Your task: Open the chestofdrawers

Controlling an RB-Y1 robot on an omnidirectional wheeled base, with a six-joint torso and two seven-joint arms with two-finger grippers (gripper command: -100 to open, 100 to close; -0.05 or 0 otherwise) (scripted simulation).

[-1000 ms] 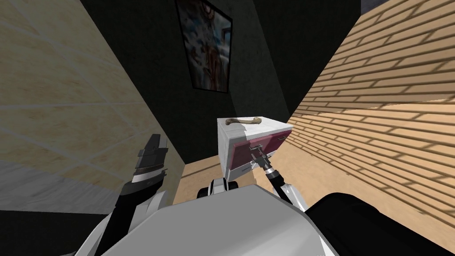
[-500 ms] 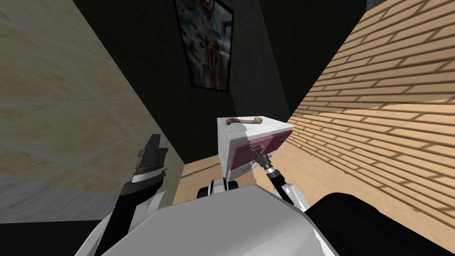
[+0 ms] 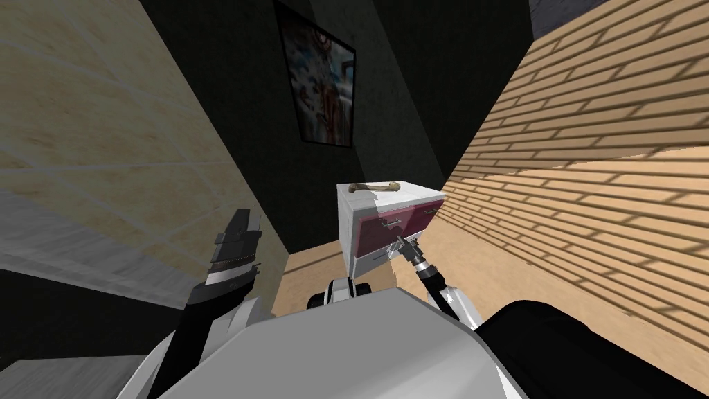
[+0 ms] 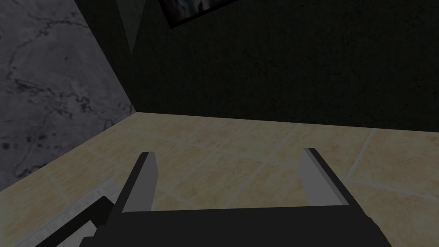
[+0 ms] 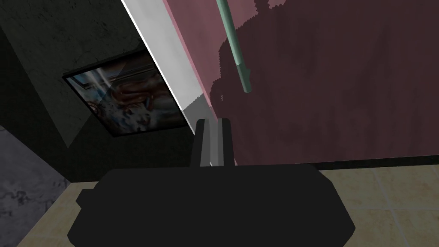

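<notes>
The chest of drawers (image 3: 356, 208) stands against the dark wall, and my right gripper (image 5: 212, 141) is at its maroon drawer front (image 5: 343, 85), near the front's edge by the white frame. Its fingers are pressed together on nothing, and the bar handle (image 5: 235, 47) lies just ahead, apart from them. I judge this the reach-and-grasp step: next I must spread the fingers, bracket the bar, close and pull. My left gripper (image 4: 228, 153) is raised aside, fingers wide.

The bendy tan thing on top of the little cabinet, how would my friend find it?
Find the framed picture on the dark wall; below it stands a white chest with dark red drawer fronts. The tan bar lies on top of it. The drawer handles are thin, greyish and on the front instead.
</notes>
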